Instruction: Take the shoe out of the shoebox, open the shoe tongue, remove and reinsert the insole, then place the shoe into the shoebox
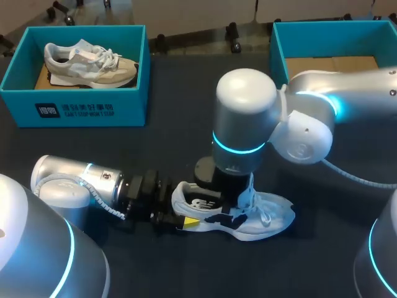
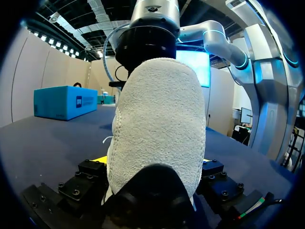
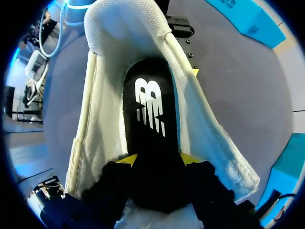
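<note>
Head view: the shoe point(image 1: 254, 218) lay on the table at 5 o'clock, outside the shoebox point(image 1: 276, 53) at 1 o'clock, so extraction was complete. The left gripper point(image 1: 183, 217) was clamped on the heel from 9 o'clock. The right gripper point(image 1: 231, 200), entering from above, pinched the black insole point(image 3: 150, 129) inside the opened upper. The insole step appeared in progress; removal or reinsertion could not be distinguished. Reboxing was outstanding.
</note>
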`<action>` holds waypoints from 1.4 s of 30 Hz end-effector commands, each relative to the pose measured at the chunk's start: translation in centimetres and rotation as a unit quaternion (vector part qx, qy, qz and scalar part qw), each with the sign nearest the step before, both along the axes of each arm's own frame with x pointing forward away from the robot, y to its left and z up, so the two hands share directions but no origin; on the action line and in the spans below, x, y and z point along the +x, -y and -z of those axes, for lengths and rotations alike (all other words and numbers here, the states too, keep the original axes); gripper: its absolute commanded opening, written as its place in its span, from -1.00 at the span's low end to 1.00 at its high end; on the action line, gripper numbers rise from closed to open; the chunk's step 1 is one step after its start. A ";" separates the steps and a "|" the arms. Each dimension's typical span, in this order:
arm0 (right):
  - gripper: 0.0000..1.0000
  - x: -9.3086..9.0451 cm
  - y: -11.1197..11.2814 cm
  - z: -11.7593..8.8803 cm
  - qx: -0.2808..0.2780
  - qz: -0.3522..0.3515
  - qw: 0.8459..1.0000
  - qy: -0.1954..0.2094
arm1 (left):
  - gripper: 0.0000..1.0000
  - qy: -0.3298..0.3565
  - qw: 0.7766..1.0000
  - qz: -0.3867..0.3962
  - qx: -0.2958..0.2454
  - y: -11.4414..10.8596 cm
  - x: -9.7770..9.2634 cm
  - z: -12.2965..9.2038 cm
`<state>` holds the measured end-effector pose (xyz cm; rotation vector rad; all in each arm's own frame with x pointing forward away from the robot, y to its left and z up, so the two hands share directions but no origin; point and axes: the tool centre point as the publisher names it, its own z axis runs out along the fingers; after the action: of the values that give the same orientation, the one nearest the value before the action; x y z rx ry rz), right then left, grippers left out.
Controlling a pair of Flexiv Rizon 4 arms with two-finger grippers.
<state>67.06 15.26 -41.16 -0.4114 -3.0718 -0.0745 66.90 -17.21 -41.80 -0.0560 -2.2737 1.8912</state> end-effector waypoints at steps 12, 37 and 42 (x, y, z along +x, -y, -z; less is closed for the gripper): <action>-0.36 -2.6 -2.2 4.9 0.060 -0.005 0.990 -0.124 | -1.00 -0.001 1.000 0.000 0.001 0.0 0.2 0.4; -1.00 -5.9 -2.9 0.0 0.080 0.025 0.996 -0.018 | -1.00 -0.001 1.000 0.000 0.001 0.0 0.2 0.4; -1.00 -6.1 -2.6 -1.9 0.091 0.019 0.995 0.044 | -1.00 -0.001 1.000 0.000 0.001 0.0 0.2 0.4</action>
<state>64.31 17.89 -40.51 -0.4435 -3.0261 -0.3278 66.73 -16.99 -41.79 -0.0613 -2.2707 1.8912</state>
